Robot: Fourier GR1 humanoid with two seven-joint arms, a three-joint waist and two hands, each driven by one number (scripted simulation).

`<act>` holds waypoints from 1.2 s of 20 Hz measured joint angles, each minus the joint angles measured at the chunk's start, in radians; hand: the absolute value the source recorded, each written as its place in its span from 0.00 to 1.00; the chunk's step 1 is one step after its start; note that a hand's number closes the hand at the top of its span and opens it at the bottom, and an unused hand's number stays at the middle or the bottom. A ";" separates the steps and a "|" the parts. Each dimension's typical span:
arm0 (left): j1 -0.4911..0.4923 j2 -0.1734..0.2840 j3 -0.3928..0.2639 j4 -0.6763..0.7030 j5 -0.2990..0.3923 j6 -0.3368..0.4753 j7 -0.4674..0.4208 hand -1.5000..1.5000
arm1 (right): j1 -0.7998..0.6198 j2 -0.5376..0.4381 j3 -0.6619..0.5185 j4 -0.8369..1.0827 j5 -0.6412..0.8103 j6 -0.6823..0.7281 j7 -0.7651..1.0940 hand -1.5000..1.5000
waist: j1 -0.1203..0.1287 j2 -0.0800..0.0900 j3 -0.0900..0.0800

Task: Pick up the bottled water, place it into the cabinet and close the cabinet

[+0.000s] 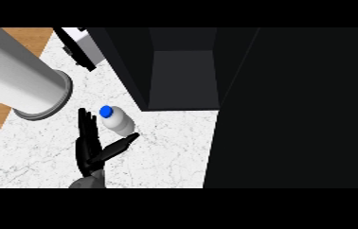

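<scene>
White marble counter [168, 143]: left hand [89, 145] spread, beside bottled water [117, 120].

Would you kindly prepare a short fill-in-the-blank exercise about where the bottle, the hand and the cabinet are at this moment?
1. The bottled water has a cap coloured ____.
2. The bottle stands on the white marble ____, in front of the dark cabinet.
3. The cabinet's inside is visible, so it is ____.
4. The left hand has its fingers ____ beside the bottle, thumb reaching under it.

Missing words: blue; counter; open; straight
</scene>
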 measured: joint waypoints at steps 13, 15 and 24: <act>-0.141 0.007 0.083 0.322 0.119 -0.161 -0.232 0.00 | -0.006 -0.011 0.029 0.003 0.013 -0.038 -0.004 0.00 | -0.001 0.001 0.000; -0.155 0.010 0.088 0.356 0.133 -0.176 -0.262 0.00 | -0.001 -0.016 0.034 0.002 0.015 -0.043 -0.008 0.00 | -0.002 0.000 0.000; -0.295 0.013 0.147 0.543 0.178 -0.278 -0.328 1.00 | 0.033 -0.032 -0.015 0.008 0.013 -0.033 -0.056 0.00 | -0.003 0.003 0.000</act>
